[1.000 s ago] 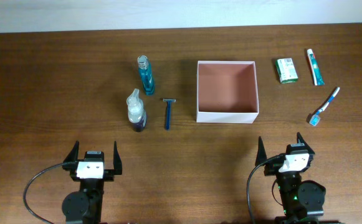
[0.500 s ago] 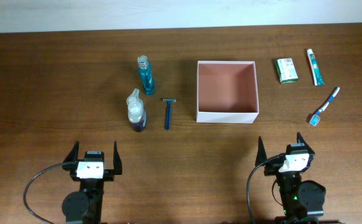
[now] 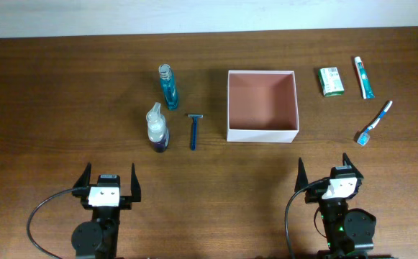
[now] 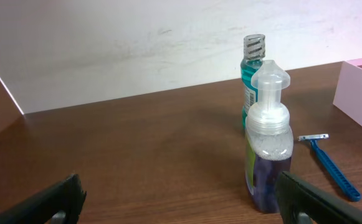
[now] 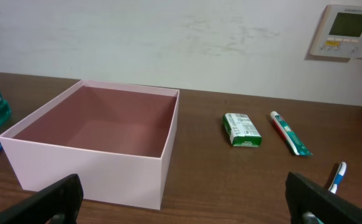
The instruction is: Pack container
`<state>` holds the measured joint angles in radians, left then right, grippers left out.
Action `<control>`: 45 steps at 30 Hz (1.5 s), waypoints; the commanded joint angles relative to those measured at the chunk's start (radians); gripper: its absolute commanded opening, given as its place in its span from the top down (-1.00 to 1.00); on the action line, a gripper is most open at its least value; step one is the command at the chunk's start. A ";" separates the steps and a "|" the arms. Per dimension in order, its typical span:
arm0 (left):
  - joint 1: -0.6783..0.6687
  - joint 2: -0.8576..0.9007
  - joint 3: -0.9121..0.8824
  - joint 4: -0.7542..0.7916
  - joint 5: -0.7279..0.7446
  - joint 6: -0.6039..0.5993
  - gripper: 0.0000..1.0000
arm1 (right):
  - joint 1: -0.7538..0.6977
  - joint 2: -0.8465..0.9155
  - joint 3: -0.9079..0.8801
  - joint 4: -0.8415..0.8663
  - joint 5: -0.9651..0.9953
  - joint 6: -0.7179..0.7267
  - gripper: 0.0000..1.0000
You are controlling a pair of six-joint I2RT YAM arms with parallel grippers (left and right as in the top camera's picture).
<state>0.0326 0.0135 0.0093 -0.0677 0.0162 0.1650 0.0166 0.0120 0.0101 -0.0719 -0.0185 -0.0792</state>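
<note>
The container [image 3: 262, 134] sits open-topped a little right of the middle of the counter [image 3: 50, 86], its pinkish floor showing. Just to its left lies a blue razor [image 3: 193, 130], then a foam pump bottle [image 3: 157, 129] and, farther back, a teal mouthwash bottle [image 3: 167, 86], both upright. On its right lie a green-and-white carton [image 3: 331, 81], a toothpaste tube [image 3: 364, 78] and, nearer, a toothbrush [image 3: 375, 123]. At the near edge the left jaws and the right jaws stand wide, holding nothing, well apart from everything

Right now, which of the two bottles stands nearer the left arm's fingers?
The pump-top bottle with purple liquid; the teal bottle with the ribbed cap stands farther back behind it.
</note>
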 commanded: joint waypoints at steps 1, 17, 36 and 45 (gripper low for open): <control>0.006 -0.008 -0.001 0.017 0.014 0.009 -0.99 | 0.010 -0.006 -0.005 -0.006 0.005 0.001 -0.98; 0.006 0.100 0.272 0.275 0.126 -0.070 -0.99 | 0.010 -0.006 -0.005 -0.006 0.005 0.001 -0.98; 0.005 1.085 1.374 -0.224 0.875 -0.035 -0.99 | 0.010 -0.006 -0.005 -0.006 0.005 0.001 -0.98; 0.003 1.513 1.819 -0.355 1.164 -0.056 -0.99 | 0.010 -0.006 -0.005 -0.006 0.005 0.001 -0.98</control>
<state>0.0334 1.4643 1.7473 -0.4187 1.0866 0.1238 0.0170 0.0120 0.0101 -0.0719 -0.0185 -0.0788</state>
